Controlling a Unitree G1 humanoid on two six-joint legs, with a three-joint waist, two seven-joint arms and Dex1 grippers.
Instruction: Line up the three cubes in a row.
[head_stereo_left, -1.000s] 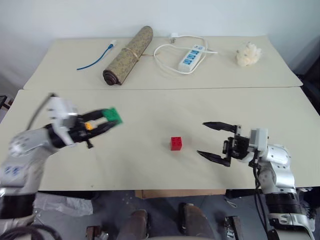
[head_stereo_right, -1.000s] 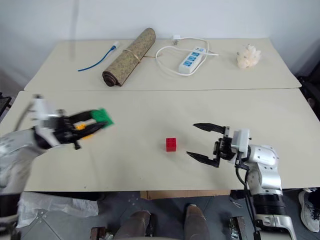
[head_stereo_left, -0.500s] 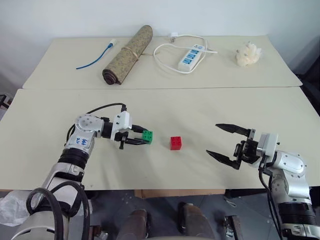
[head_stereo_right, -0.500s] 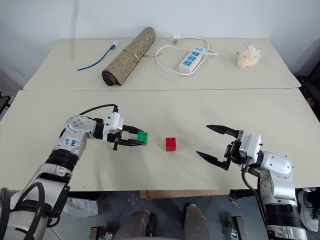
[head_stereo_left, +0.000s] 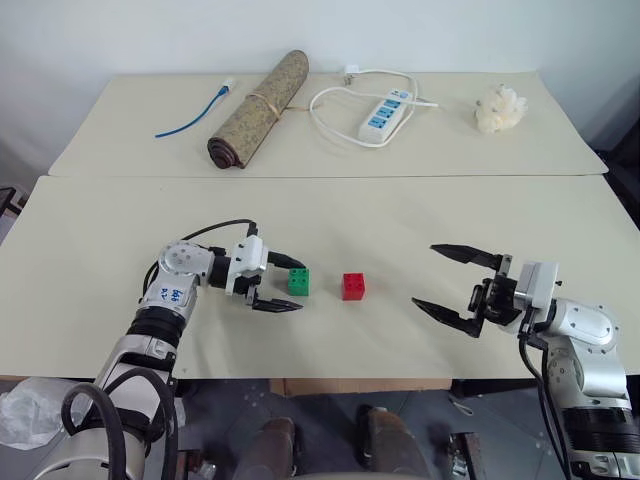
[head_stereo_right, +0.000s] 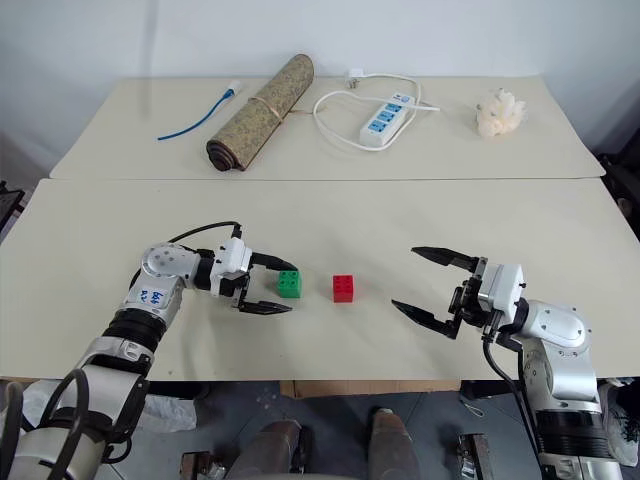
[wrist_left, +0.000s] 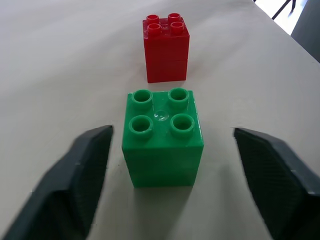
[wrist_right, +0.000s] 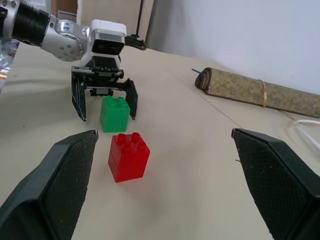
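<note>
Set down since a second ago: green brick (head_stereo_left: 298, 282), on worktop (head_stereo_left: 400, 220) beside red brick (head_stereo_left: 353, 286), between released left pincer (head_stereo_left: 283, 284); right pincer (head_stereo_left: 452, 287) open; light, rigid, slick plastic, best gripped on flat sides.

Left arm base cut off by frame edge.

Blue handwritten marks sit on the white casing of the left arm (head_stereo_left: 172, 292), near the elbow; they look like digits but cannot be read with certainty. No other legible text.
</note>
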